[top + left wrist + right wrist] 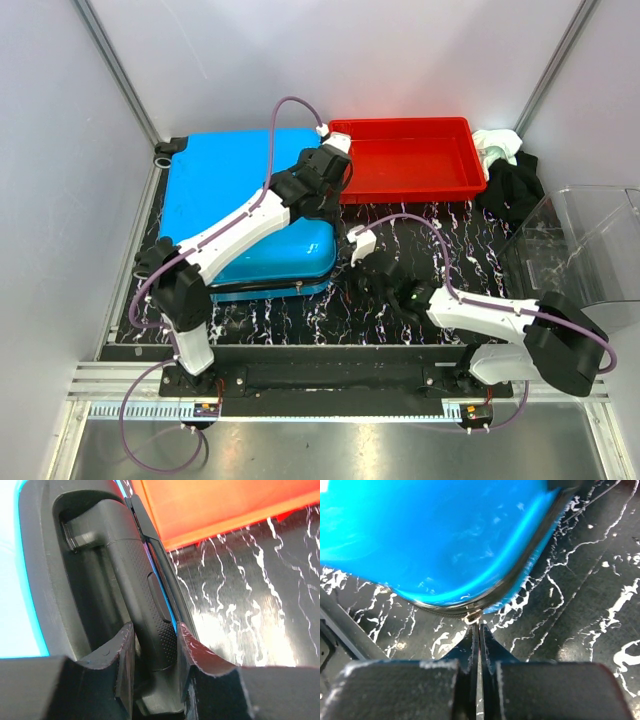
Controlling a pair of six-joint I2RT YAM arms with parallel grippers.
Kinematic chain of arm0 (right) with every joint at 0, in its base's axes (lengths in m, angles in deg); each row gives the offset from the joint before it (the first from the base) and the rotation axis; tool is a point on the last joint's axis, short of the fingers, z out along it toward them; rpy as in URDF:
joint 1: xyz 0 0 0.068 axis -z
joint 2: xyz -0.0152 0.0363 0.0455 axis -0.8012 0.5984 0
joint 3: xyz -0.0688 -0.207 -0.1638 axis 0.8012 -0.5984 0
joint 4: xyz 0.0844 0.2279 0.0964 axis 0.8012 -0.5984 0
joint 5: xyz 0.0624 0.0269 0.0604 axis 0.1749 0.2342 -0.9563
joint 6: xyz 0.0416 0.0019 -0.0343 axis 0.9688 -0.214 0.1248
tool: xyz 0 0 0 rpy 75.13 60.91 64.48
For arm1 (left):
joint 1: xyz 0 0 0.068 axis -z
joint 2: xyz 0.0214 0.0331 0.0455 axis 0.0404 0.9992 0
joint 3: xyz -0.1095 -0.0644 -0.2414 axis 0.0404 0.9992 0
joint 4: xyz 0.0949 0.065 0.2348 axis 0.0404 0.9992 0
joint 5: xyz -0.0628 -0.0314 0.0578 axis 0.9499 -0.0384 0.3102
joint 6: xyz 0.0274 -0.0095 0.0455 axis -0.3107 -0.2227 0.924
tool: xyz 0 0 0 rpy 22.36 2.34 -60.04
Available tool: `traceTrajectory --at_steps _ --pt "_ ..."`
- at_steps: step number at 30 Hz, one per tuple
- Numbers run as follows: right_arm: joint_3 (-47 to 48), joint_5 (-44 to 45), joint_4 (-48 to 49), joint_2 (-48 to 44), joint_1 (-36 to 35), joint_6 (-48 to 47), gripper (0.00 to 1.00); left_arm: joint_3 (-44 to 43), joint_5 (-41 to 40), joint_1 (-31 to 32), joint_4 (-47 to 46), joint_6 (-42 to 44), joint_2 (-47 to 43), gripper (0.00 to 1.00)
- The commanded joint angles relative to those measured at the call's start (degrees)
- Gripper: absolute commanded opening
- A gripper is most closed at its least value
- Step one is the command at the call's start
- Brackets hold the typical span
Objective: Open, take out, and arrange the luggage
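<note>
The luggage (215, 185) is a bright blue hard-shell suitcase lying flat and closed at the left of the table. My left gripper (328, 180) reaches across it to its right side. In the left wrist view my left gripper (156, 630) is closed round the black side handle (135, 580), one finger on each side. My right gripper (363, 262) is at the suitcase's near right corner. In the right wrist view my right gripper (479, 626) has its jaws pressed together at the metal zipper pull (473, 616) on the seam of the blue shell (445, 540).
A red plastic tray (410, 125) stands right of the suitcase at the back and also shows in the left wrist view (210, 510). A clear plastic bin (580, 240) is at the right edge. Black and white clothes (505, 170) lie behind it. The tabletop (400, 310) is dark marbled.
</note>
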Motion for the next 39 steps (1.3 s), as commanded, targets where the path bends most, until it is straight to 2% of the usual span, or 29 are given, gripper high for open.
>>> traceTrajectory --at_steps 1,8,14,23,35,39 --pt "0.4 11.5 -7.1 -1.8 4.2 -3.4 0.00 2.1 7.9 0.7 17.6 9.9 -5.9 0.00" --pt "3.8 10.2 -9.0 0.9 4.2 -5.4 0.00 2.8 8.4 0.7 18.8 11.7 -8.3 0.00" --pt "5.8 9.7 -5.6 2.1 6.1 -9.4 0.00 6.0 13.2 0.8 19.9 13.8 -12.4 0.00" --pt "9.1 2.8 0.6 7.2 11.1 -9.5 0.00 10.2 18.0 1.9 22.0 16.0 -19.1 0.00" --pt "15.5 -0.8 3.7 14.5 16.9 -8.3 0.00 16.0 24.6 2.7 32.9 21.6 -29.8 0.00" --pt "17.0 -2.6 4.3 16.5 19.1 -8.9 0.00 18.2 25.4 2.7 37.1 25.8 -32.9 0.00"
